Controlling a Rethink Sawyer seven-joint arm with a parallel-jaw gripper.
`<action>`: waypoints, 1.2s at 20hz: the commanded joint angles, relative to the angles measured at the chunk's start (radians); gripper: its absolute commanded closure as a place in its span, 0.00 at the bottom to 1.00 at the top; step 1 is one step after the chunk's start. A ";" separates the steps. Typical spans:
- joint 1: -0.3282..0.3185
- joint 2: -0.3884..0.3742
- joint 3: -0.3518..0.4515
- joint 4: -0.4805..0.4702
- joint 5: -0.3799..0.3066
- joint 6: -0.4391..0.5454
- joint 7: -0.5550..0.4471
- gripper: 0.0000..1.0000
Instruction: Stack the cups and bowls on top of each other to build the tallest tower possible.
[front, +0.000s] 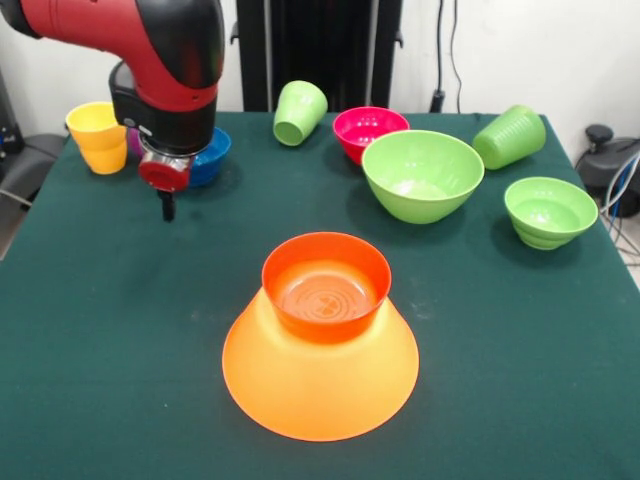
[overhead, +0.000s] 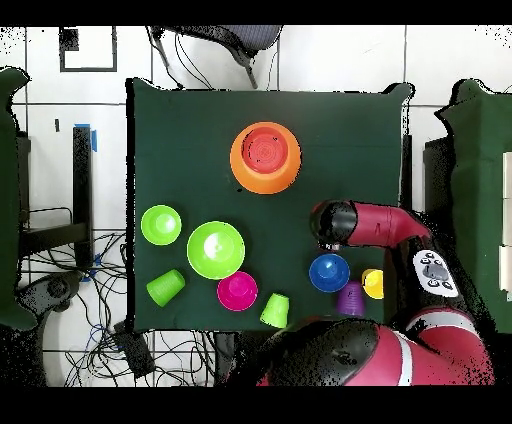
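The huge orange bowl (front: 320, 385) stands upside down at the table's middle, with the red-orange bowl (front: 326, 290) upright on top; this tower also shows in the overhead view (overhead: 240, 172). My gripper (front: 168, 207) hangs empty above the cloth left of the tower, in front of the blue bowl (front: 212, 158). The yellow cup (front: 98, 136) stands upright, and the purple cup (overhead: 350, 298) is beside it. The large light green bowl (front: 422, 175), small green bowl (front: 549, 210) and pink bowl (front: 368, 130) sit upright. Two light green cups (front: 299, 112) (front: 510, 136) lie on their sides.
The table is covered in dark green cloth (front: 100, 350). My red arm (overhead: 385, 225) reaches over the table's side near the blue bowl (overhead: 329, 272). Cables lie on the floor (overhead: 110, 330) beside the table.
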 joint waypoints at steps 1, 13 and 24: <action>0.040 -0.053 0.059 0.004 -0.027 0.039 0.095 0.00; 0.039 -0.122 0.063 0.016 -0.011 0.155 0.056 0.00; 0.052 -0.079 0.056 -0.013 -0.027 0.301 0.034 0.00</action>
